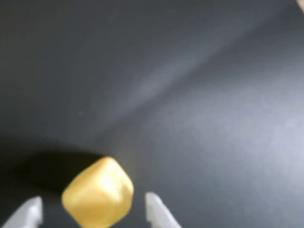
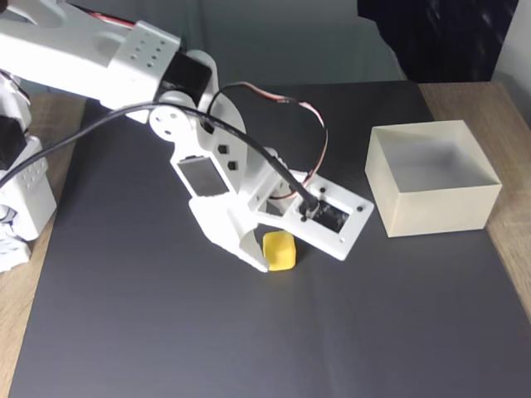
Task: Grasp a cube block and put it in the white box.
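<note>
Right now my gripper stands spread, both pale fingertips at the bottom of the wrist view with the cube block between them, seemingly untouched. In the fixed view it lies on the dark mat at lower centre, well apart from the white box at right. I judge it light, stiff and matte; rounded corners favour pinching opposite flat faces. I see no writing.

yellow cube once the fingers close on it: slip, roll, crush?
The cube sits corner-on between the fingers, so it may twist when pinched. Its rounded edges and small size suggest it could squirt out or tumble. It looks solid and matte, so crushing seems unlikely and grip probably decent.
</note>
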